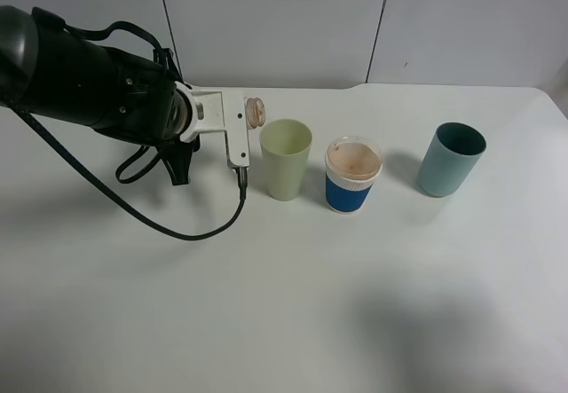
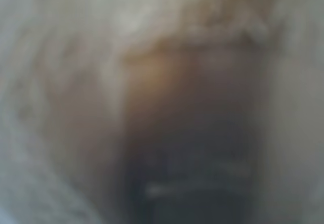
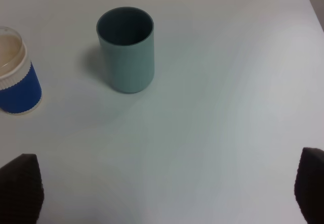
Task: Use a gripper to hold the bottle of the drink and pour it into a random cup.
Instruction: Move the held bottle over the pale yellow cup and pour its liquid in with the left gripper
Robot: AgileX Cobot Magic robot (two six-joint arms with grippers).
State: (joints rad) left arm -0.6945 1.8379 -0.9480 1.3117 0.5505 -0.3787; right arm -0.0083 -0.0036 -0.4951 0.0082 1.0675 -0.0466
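My left gripper (image 1: 241,125), black jaws on the black arm, is shut on the small bottle (image 1: 256,111). It holds the bottle tipped on its side above the table, with its tan-rimmed mouth next to the upper left rim of the pale yellow-green cup (image 1: 285,160). No stream of drink shows. The left wrist view shows only a blurred whitish and brown surface very close to the lens. My right gripper (image 3: 167,193) is open, with its dark fingertips (image 3: 20,191) at the picture's lower corners, over bare table. It is out of the exterior view.
A white cup with a blue band (image 1: 352,176) stands right of the yellow-green cup, with brownish content inside; it also shows in the right wrist view (image 3: 15,80). A teal tumbler (image 1: 451,159) stands further right and shows in the right wrist view (image 3: 126,49). A black cable (image 1: 177,229) hangs in a loop from my left arm, above the table.
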